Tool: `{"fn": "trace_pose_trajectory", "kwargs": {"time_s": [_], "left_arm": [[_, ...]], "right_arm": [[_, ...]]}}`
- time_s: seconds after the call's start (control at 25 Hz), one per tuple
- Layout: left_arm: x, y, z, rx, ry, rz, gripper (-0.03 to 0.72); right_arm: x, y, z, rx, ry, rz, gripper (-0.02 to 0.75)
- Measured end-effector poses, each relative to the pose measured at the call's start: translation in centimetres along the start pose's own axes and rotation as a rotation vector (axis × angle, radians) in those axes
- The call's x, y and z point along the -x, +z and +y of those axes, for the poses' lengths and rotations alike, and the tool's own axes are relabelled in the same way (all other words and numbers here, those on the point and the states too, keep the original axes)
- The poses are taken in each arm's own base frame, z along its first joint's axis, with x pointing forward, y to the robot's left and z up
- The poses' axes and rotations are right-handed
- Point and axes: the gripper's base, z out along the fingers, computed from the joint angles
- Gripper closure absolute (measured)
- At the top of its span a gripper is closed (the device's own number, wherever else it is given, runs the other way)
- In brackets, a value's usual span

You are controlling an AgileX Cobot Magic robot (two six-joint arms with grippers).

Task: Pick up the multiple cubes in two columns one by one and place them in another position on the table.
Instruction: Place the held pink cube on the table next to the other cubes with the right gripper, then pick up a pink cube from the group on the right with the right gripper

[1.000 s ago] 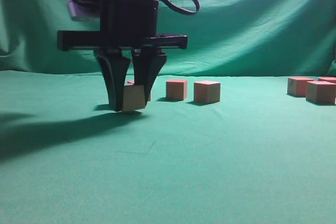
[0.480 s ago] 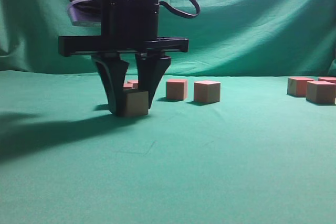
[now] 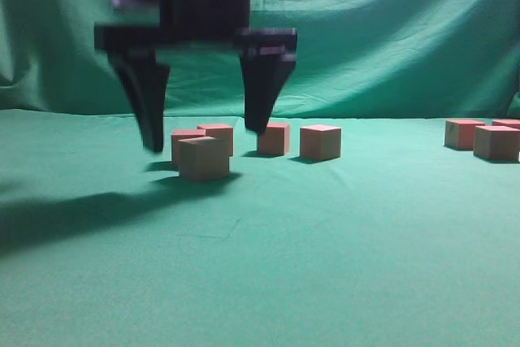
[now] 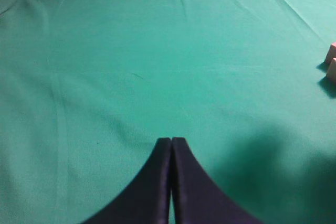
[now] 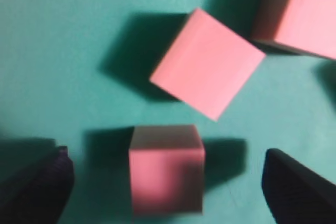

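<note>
Matte salmon-topped cube (image 3: 203,158) (sharp-edged) sits on wrinkled teal table (image 3: 325,249).

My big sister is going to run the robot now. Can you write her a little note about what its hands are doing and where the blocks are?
Right hand: open wide, holding nothing, fingers either side of and above the front cube, which sits free on the table.
Left hand: shut, empty, over bare cloth.
Cubes: four more just behind and right of the front one, e.g.. At least three others wait at the far right.
Done: front cube is set down with the left group.
Left: lift the right hand clear, fetch the far-right cubes one at a time.
</note>
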Motion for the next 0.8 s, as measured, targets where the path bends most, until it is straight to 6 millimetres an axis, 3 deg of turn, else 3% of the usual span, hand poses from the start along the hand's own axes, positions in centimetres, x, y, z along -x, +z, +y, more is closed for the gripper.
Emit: {"fn": "trace_pose_trajectory", "kwargs": {"time_s": [0.08,0.12,0.2,0.28,0.52,0.64,0.8], "left_arm": [[0.0,0.0,0.0,0.0,0.0,0.0,0.688],[0.0,0.0,0.0,0.0,0.0,0.0,0.688],[0.0,0.0,0.0,0.0,0.0,0.0,0.688],[0.0,0.0,0.0,0.0,0.0,0.0,0.688],[0.0,0.0,0.0,0.0,0.0,0.0,0.688],[0.0,0.0,0.0,0.0,0.0,0.0,0.688],[0.0,0.0,0.0,0.0,0.0,0.0,0.688]], "right_arm": [[-0.4,-2.7,-0.2,-0.011,-0.005,-0.027,0.069],[-0.6,-3.9,-0.4,-0.02,-0.006,-0.035,0.113],[-1.2,-6.8,-1.0,-0.055,-0.013,-0.069,0.118],[-1.8,-9.6,-1.7,-0.105,-0.022,-0.122,0.169],[-4.9,-18.6,-3.1,-0.143,-0.003,-0.323,0.165],[-6.9,-22.3,-4.1,-0.151,0.025,-0.412,0.165],[-10.6,-25.1,-7.1,-0.178,0.135,-0.462,0.165]]}}
